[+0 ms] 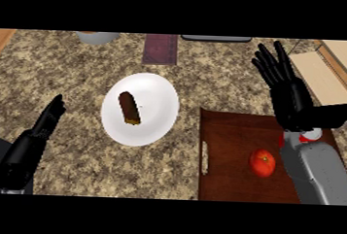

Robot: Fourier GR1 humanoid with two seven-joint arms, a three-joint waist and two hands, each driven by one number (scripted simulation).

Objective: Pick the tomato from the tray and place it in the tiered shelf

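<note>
A red tomato (262, 163) lies on the dark brown tray (229, 140) at the lower right of the counter. My right hand (290, 96) hovers above the tray's far right edge, fingers straight and spread, pointing away from me; the tomato sits below and left of its wrist, untouched. The wooden tiered shelf (329, 66) stands at the far right, just beyond that hand. At the lower left edge my left hand (33, 138) rests open, holding nothing.
A white plate (151, 123) with a brown sausage-like piece (129, 108) lies left of the tray. At the back are a grey bowl (97, 36), a dark red mat (162, 48) and a dark flat object (215, 38).
</note>
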